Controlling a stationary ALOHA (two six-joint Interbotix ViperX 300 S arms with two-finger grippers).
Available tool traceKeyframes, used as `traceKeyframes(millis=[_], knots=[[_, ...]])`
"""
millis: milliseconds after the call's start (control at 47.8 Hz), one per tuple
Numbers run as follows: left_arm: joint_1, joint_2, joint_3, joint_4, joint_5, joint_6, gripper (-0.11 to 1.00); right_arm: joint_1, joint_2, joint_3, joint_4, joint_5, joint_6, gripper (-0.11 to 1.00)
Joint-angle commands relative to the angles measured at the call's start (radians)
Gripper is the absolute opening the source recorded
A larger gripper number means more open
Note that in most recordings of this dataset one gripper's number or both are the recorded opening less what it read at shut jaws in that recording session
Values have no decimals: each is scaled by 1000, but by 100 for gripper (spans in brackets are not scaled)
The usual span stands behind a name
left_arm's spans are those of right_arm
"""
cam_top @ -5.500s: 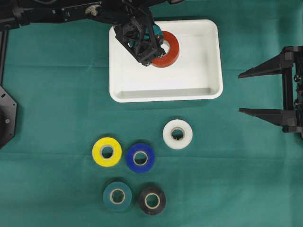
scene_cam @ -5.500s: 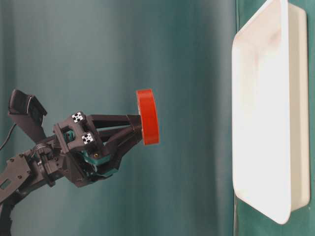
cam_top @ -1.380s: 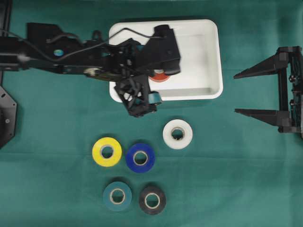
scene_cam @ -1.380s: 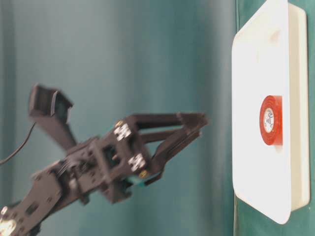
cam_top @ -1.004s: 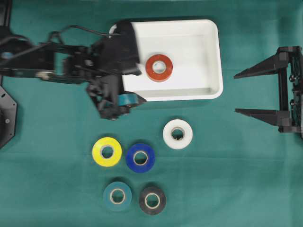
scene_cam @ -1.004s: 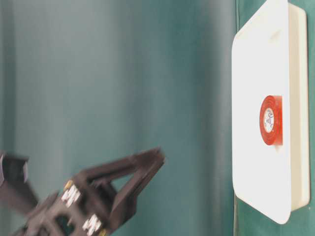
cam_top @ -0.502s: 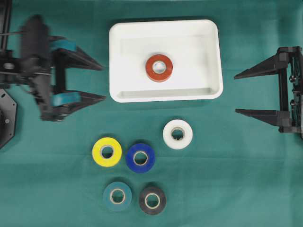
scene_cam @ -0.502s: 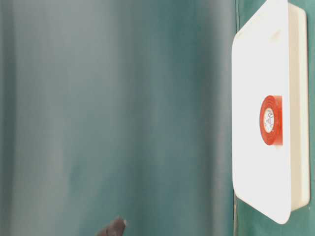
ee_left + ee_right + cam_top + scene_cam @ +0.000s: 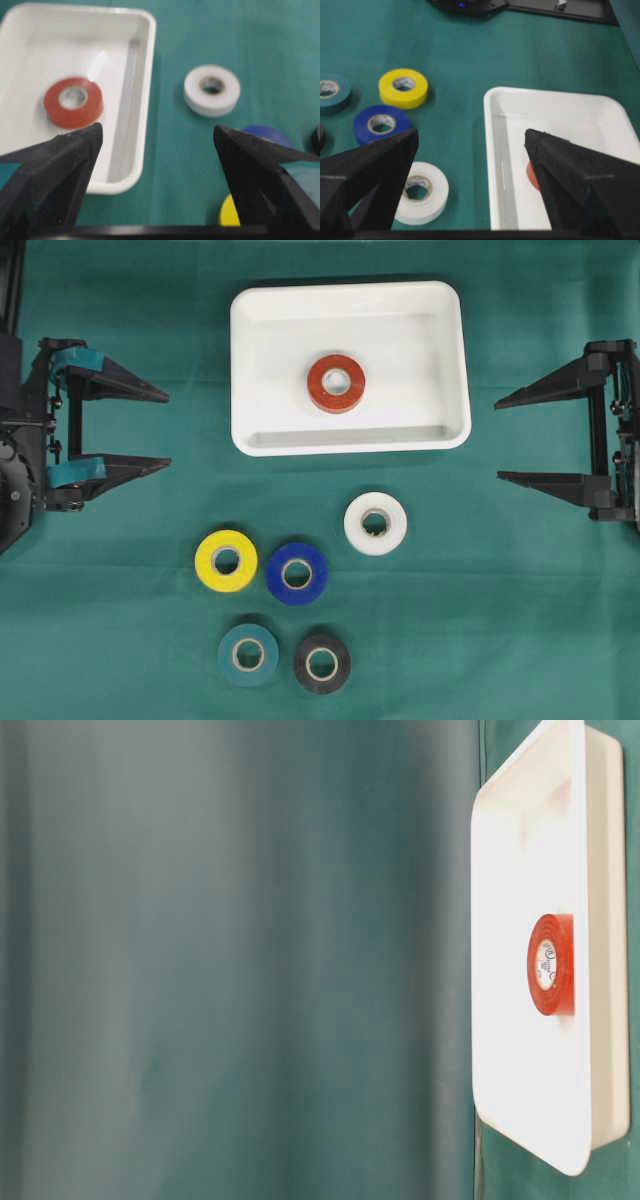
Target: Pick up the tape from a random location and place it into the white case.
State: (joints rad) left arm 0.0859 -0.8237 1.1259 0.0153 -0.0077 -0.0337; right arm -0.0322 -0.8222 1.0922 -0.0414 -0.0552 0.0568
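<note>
The white case [image 9: 250, 360] sits at the top middle of the green cloth, with a red tape roll [image 9: 336, 383] lying flat in it; the case [image 9: 520, 1050] and red roll [image 9: 550, 964] also show in the table-level view. On the cloth below lie a white roll [image 9: 375, 524], yellow roll [image 9: 226, 560], blue roll [image 9: 297, 573], teal roll [image 9: 248, 654] and black roll [image 9: 321, 664]. My left gripper [image 9: 166, 428] stands open and empty at the left edge, well apart from the case. My right gripper [image 9: 500, 438] is open and empty at the right edge.
Green cloth covers the whole table [image 9: 480, 620]. The left wrist view looks between its fingers at the case [image 9: 145, 75], red roll [image 9: 73, 102] and white roll [image 9: 211, 90]. The right wrist view shows the case [image 9: 492, 150], white roll [image 9: 421, 199], blue roll [image 9: 381, 124] and yellow roll [image 9: 403, 88].
My left arm has pulled back leftward from the case to the table's left edge, open and empty. The red roll stays in the case. The right arm has not moved.
</note>
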Motion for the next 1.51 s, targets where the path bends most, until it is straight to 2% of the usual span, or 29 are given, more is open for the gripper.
traceKeyframes(millis=[0, 355, 753, 1129, 1317, 1485], knots=[[-5, -3, -8, -2, -15, 3, 98, 0, 5, -9, 0, -5, 0, 91], [-5, 5, -6, -5, -15, 3, 98, 9, 6, -9, 3, 6, 5, 91], [-5, 5, -2, -6, -20, 3, 98, 160, 5, -9, 25, 49, 25, 91], [-6, 5, -2, -6, -20, 2, 98, 160, 8, -11, 20, 43, 26, 91], [-6, 5, -2, -6, -20, 2, 98, 161, 49, -21, 20, -26, 26, 91], [-6, 6, -2, -6, -20, 2, 98, 161, 138, -60, 20, -84, 26, 91]])
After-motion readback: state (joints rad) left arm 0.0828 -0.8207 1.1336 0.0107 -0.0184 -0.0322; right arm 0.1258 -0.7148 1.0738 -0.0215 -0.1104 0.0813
